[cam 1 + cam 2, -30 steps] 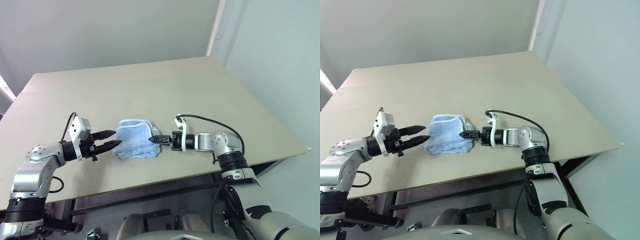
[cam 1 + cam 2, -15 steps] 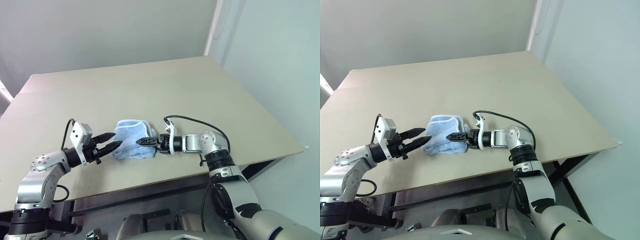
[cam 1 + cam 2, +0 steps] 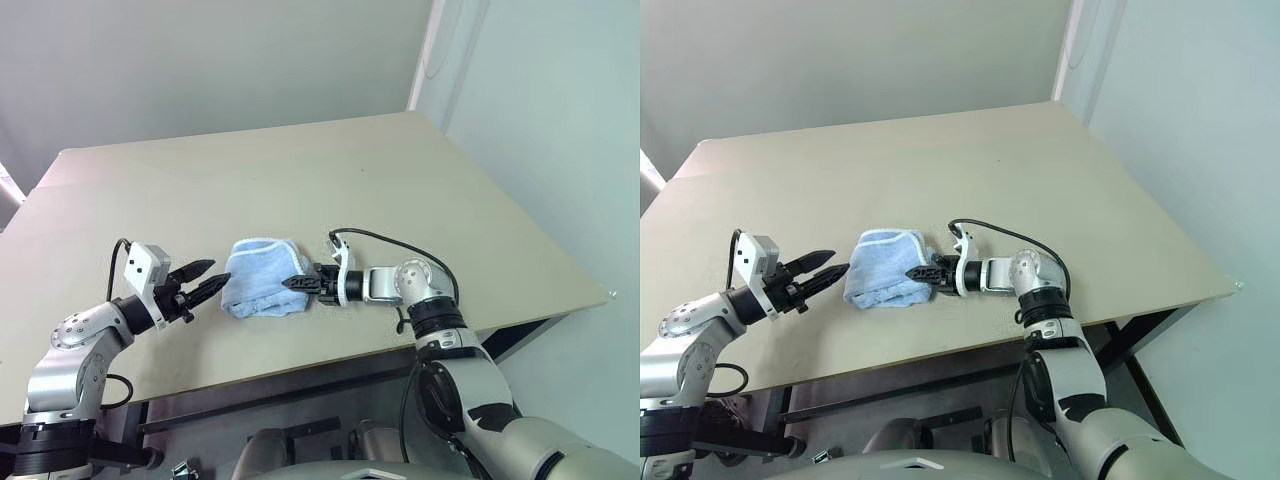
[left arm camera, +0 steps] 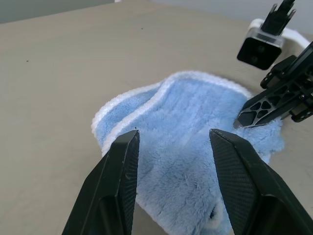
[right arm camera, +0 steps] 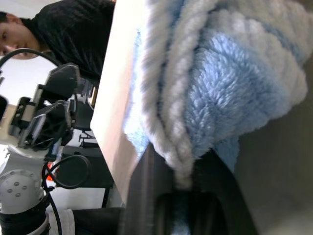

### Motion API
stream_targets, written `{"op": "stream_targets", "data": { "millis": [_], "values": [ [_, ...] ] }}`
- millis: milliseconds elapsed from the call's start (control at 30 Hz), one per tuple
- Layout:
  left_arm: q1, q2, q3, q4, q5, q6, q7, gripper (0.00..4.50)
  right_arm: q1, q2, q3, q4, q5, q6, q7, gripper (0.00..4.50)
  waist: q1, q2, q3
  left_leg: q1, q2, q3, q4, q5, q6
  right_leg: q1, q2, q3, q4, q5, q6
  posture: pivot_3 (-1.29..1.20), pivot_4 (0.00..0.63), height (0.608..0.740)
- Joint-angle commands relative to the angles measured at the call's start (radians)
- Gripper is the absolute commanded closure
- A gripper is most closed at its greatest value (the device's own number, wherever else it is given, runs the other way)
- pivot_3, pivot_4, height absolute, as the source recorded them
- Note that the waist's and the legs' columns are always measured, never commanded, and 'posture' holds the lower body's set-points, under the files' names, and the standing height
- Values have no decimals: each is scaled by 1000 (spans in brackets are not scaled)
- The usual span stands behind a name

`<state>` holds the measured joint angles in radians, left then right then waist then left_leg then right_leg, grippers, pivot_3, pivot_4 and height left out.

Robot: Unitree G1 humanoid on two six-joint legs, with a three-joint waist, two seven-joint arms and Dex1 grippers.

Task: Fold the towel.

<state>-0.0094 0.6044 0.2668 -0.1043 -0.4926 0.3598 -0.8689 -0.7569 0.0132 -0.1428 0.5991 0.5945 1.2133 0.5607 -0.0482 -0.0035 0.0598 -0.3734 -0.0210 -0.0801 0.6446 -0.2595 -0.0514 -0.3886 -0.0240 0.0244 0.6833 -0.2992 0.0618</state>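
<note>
One fold is judged done: the towel (image 3: 262,278) lies doubled mid-surface (image 3: 300,180). Its right edge is pinched by the closed right pincer (image 3: 292,283); the left pincer (image 3: 208,282), beside it, is held open.

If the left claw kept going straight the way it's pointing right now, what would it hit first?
Most likely the towel. The left claw is open, clear of the cloth, and points at the towel's near edge on the table. The left wrist view shows the towel directly ahead between its fingers.
</note>
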Motion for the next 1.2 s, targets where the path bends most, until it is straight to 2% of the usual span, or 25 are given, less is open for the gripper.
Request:
{"op": "stream_targets", "data": {
  "millis": [33, 267, 433, 533, 700, 800, 1133, 1200],
  "values": [
    [7, 1, 83, 5, -37, -14, 24, 2086, -72, 24, -31, -31, 33, -54, 22, 4464, -2, 0, 0, 0, 0, 0, 0, 0, 0, 0, 0, 0, 0, 0, 0, 0, 0, 740],
    [92, 19, 206, -3, -95, 23, 47, 2086, -277, 78, -140, 175, 33, -299, 13, 4464, -22, 1, 1, -1, 0, 0, -2, 0, 0, -1, 0, 0, -1, 0, 0, 0, 0, 740],
    [165, 17, 250, -32, -96, 21, 66, 2086, -422, 76, -209, 454, -3, -536, -23, 4464, -22, 1, 1, 0, -1, 0, -3, 0, 0, -1, -2, 0, -3, 0, 0, 0, 0, 740],
    [206, 13, 259, -48, -91, 14, 80, 2086, -439, 82, -203, 589, -60, -648, -52, 4464, -22, 1, 1, 0, -1, 0, -5, 0, 0, -1, -2, 0, -3, 0, 0, 0, 0, 740],
    [242, 9, 275, -76, -118, 28, 93, 2086, -397, 104, -151, 682, -169, -694, -99, 4464, -23, 0, 0, 0, -1, 0, -9, 0, 0, -3, -2, 1, -4, -1, -2, 0, 0, 740],
    [260, 18, 282, -96, -147, 81, 104, 2086, -385, 107, -144, 683, -191, -674, -47, 3692, -22, 0, 0, 0, -1, 0, -11, 0, 0, -4, -3, 1, -4, -1, -3, 0, 0, 740],
    [300, 57, 264, -131, -118, 100, 76, 2086, -384, 102, -118, 653, -248, -659, 69, 37, -24, 1, 0, 0, 0, 0, -14, 0, 0, -4, -2, 0, -4, -2, -5, 0, 0, 740],
    [301, 57, 256, -128, -111, 96, 74, 2086, -388, 87, -54, 614, -283, -638, 197, 37, -24, 1, 1, 0, 0, 0, -13, 0, 0, -4, -2, 0, -4, -2, -5, 0, 0, 740]
  ]
}}
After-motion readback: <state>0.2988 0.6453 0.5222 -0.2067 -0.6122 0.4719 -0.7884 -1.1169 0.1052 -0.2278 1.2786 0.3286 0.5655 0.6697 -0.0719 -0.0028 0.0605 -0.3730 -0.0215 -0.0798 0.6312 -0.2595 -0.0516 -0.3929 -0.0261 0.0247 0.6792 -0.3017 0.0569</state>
